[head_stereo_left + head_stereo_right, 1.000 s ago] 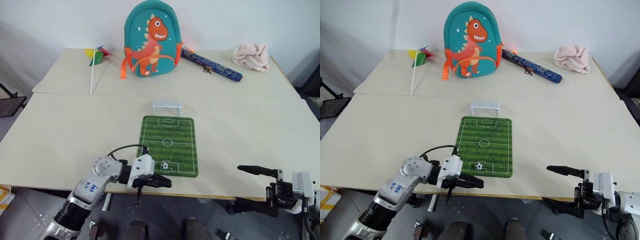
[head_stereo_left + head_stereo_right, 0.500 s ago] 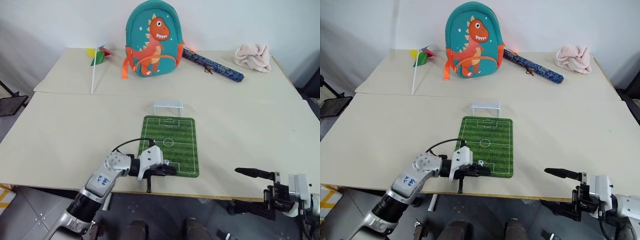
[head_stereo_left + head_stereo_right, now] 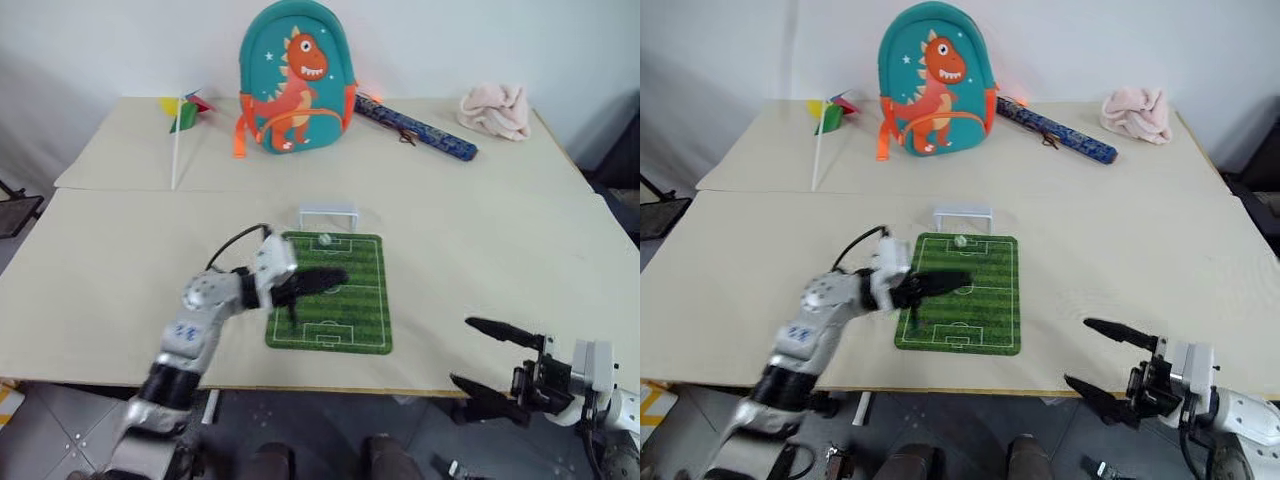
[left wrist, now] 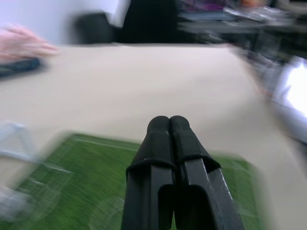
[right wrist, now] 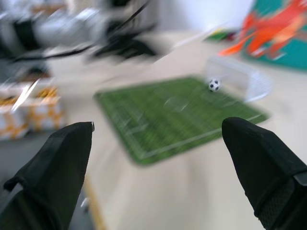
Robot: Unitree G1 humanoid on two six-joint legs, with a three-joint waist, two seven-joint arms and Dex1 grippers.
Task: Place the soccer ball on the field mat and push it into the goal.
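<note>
- Currently the soccer ball (image 3: 325, 239) is seen at the upper middle of the frame, on the far edge of the field mat (image 3: 362, 318), just in front of the goal (image 3: 329, 214) mouth and not clearly inside the netting.
- The left gripper (image 3: 338, 277) is held with its fingers pressed together and nothing between them, above the middle of the mat and pointing toward the right of the frame.
- The right gripper (image 3: 488, 355) is seen spread wide and empty at the lower right, off the near edge of the tabletop (image 3: 500, 250).
- A stall short of the goal line is judged possible, since the ball appears to sit at the mouth rather than within the frame.
- A further nudge given off-centre could send the ball past a post and onto the bare tabletop, where it might roll away.
- The light goal could be knocked or shifted if the closed fingers are swept too far forward.
- Compared with a second ago, the ball has been moved from the near end of the mat, at the lower middle, to the far end.
- The left gripper has been carried from the near edge up over midfield; the right gripper has barely changed.
</note>
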